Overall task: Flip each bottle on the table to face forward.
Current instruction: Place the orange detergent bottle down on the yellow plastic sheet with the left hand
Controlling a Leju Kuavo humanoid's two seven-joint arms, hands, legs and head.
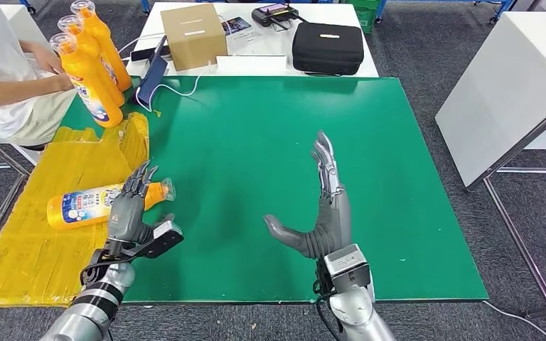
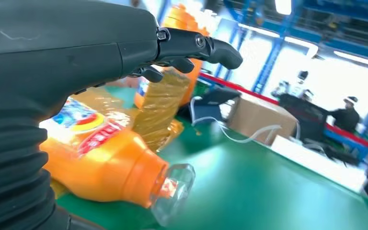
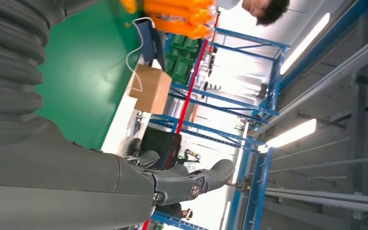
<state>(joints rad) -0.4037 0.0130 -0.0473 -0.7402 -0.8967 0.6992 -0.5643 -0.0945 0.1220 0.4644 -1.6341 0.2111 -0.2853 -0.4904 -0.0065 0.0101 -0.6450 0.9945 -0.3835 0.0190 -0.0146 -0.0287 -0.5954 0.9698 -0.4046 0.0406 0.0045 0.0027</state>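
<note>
Head view shows an orange bottle [image 1: 99, 204] lying on its side on yellow plastic sheeting [image 1: 35, 241] near the bench's [image 1: 256, 156] left edge, with the left robot hand [image 1: 131, 206] hovering over it, fingers spread, grasping nothing. Three more bottles [image 1: 92, 64] stand upright at the far-left corner beside a person [image 1: 7, 78]. Above the near edge, the right robot hand [image 1: 320, 213] is released, fingers straight.

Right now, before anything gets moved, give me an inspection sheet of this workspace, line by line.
Surface: green table, yellow plastic sheet over its left edge.
Job's things: lying bottle on the sheet, cap toward the table's middle; three upright bottles at the far left.
Clutter: cardboard box, black case on the white table behind.
Hands: left hand open over the lying bottle; right hand open above the table.
Cables: white cable at the far edge.
Surroundings: person by the upright bottles.
</note>
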